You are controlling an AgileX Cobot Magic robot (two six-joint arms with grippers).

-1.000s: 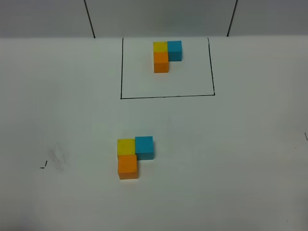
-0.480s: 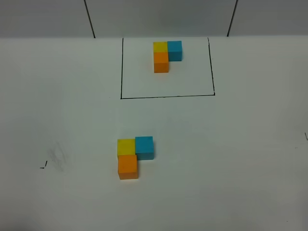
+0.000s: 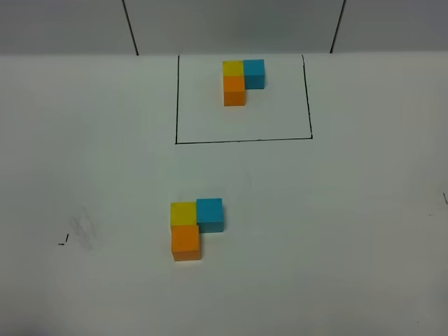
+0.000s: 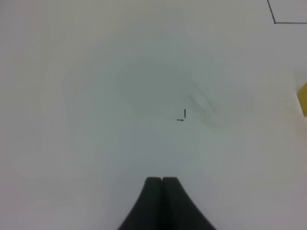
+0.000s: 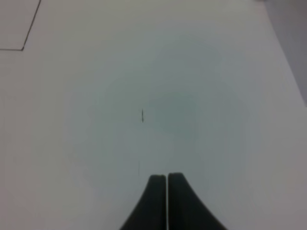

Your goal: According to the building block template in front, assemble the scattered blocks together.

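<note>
The building block template (image 3: 239,78) is a small yellow, blue and orange L inside a thin black drawn rectangle (image 3: 241,141) at the back. The three larger blocks stand joined in the same L near the table's middle: yellow block (image 3: 183,213) at the corner, sky blue block (image 3: 210,213) to its right, orange block (image 3: 186,241) in front. Neither arm shows in the exterior high view. My left gripper (image 4: 162,180) is shut and empty over bare table; a sliver of the yellow block (image 4: 303,98) shows at that view's edge. My right gripper (image 5: 166,177) is shut and empty.
A small black mark (image 3: 63,241) and faint smudge (image 3: 85,227) lie on the white table (image 3: 336,231) at the left; the mark also shows in the left wrist view (image 4: 182,116). Another small mark (image 5: 142,115) shows in the right wrist view. A grey wall (image 3: 231,24) stands behind the table.
</note>
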